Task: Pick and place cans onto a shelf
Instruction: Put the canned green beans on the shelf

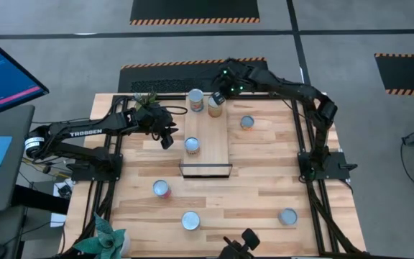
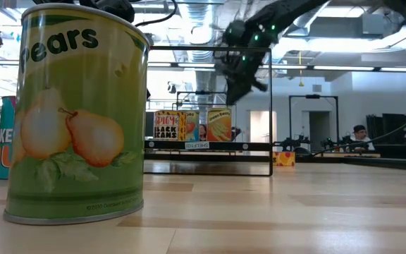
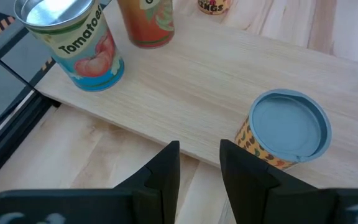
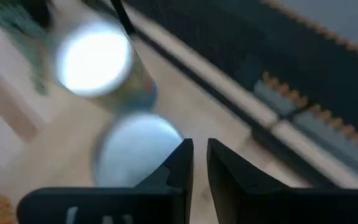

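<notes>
The shelf [image 1: 208, 129] is a light-wood board on the table with a black frame [image 1: 205, 171] at its near end. Three cans stand upright on it: a Tomatoes can [image 1: 195, 101] [image 3: 73, 43], an orange-labelled can [image 1: 215, 106] [image 3: 146, 22] and a yellow-patterned can [image 1: 192, 145] [image 3: 288, 127]. My left gripper [image 1: 167, 137] [image 3: 199, 165] is at the shelf's left edge, a little open and empty. My right gripper [image 1: 219, 93] [image 4: 200, 155] hovers above the two far cans, its fingers nearly together and empty. Their tops show blurred in the right wrist view [image 4: 95, 62].
More cans stand on the slatted table: one right of the shelf [image 1: 247, 122], one near left [image 1: 162, 188], a green pears can [image 1: 190, 220] [image 2: 76, 113] and one near right [image 1: 287, 216]. Small plants stand at the far left [image 1: 146, 101] and the near left corner [image 1: 106, 237].
</notes>
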